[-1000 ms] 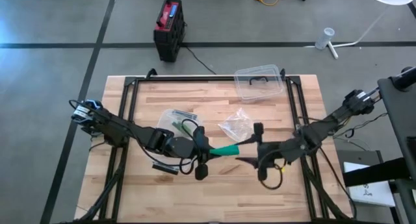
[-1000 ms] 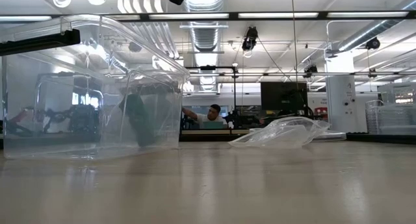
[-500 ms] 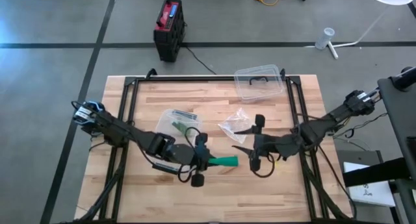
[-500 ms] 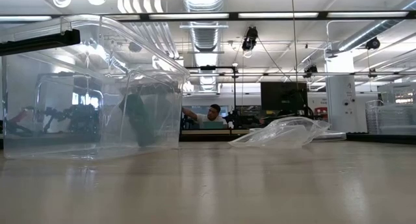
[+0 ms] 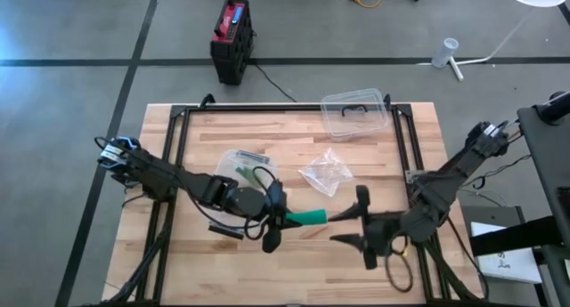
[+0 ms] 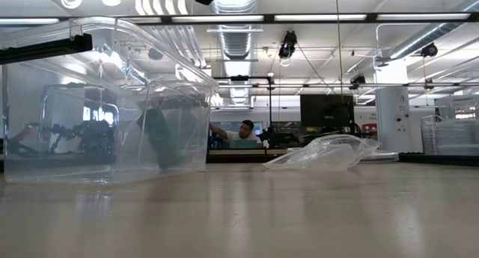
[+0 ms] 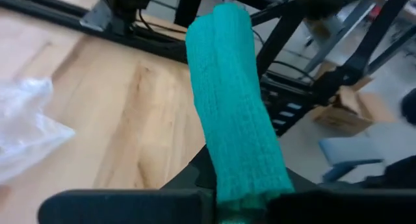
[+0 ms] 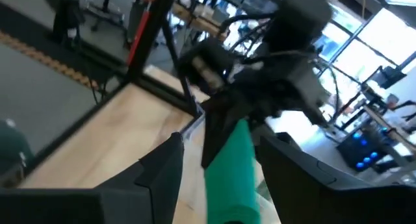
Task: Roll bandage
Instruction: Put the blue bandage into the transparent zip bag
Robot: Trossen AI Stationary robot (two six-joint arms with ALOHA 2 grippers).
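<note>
A green rolled bandage (image 5: 309, 218) hangs above the middle of the table, level, with its length running from the table's left to its right. My left gripper (image 5: 283, 220) is shut on its left end; in the left wrist view the bandage (image 7: 234, 107) sticks out away from the fingers. My right gripper (image 5: 353, 225) faces it from the table's right and is open. In the right wrist view the bandage's free end (image 8: 231, 165) stands between the two dark fingers (image 8: 159, 175). My left gripper pinches the bandage's left end (image 7: 250, 185) between its two fingers. It comes about level from the table's left, the fingers lying along the roll. The bandage juts out toward my right gripper, clear of the table. Whether my right gripper touches the free end, I cannot tell.
A clear plastic box (image 5: 354, 113) stands at the far edge and another, under my left arm, fills the left of the low view (image 6: 105, 101). A crumpled clear bag (image 5: 325, 173) and a labelled wrapper (image 5: 242, 162) lie beyond the grippers. A person sits in the room behind (image 6: 243, 132).
My right gripper first swung toward the far edge, then came toward the near edge and now faces the bandage's free end. My left gripper has rolled, and the bandage's free end has swung from tilting toward the far edge to lying level.
</note>
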